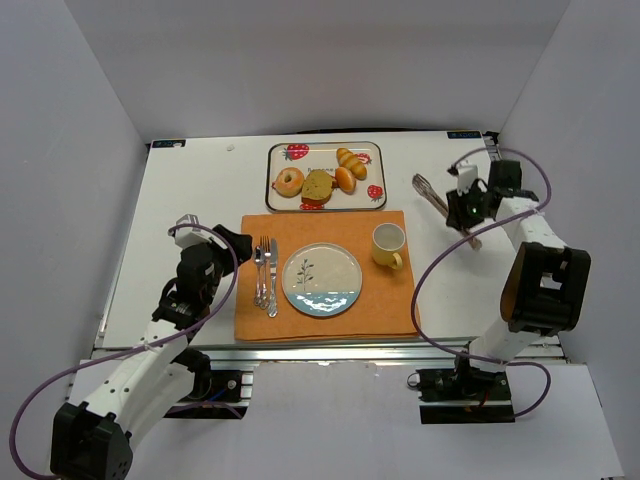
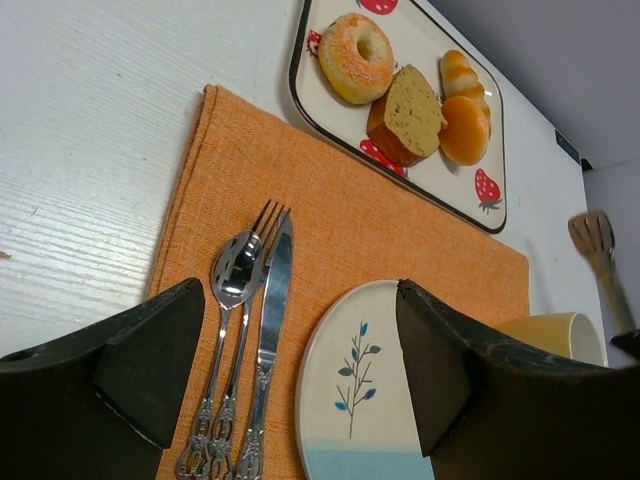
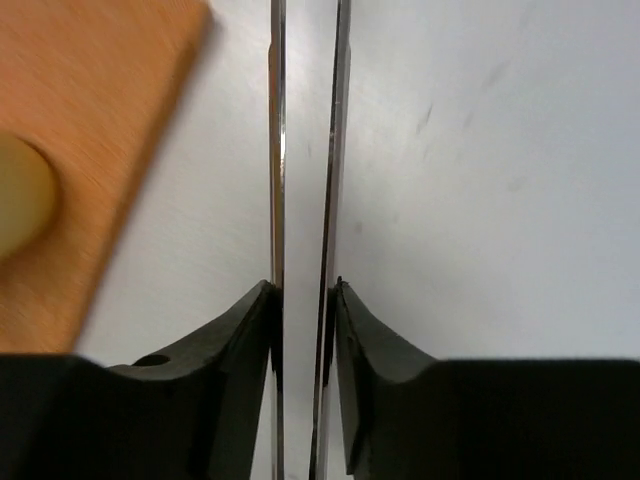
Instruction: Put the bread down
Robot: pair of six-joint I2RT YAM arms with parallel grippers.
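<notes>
Over the white table (image 1: 200,190), right gripper (image 3: 303,295) tight around slim steel tongs (image 3: 278,120), left gripper (image 2: 300,300) wide, empty.

Lab robot cell, white panel walls (image 1: 80,120), aluminium-framed table (image 1: 200,180)

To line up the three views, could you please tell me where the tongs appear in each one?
Top external: the tongs are held up at the right, just past the mat.
Left wrist: at the far right edge, beyond the mat.
Right wrist: two metal arms up the centre, clamped by the right gripper.
Shared landmark: the orange mat, at the left in the right wrist view.
</notes>
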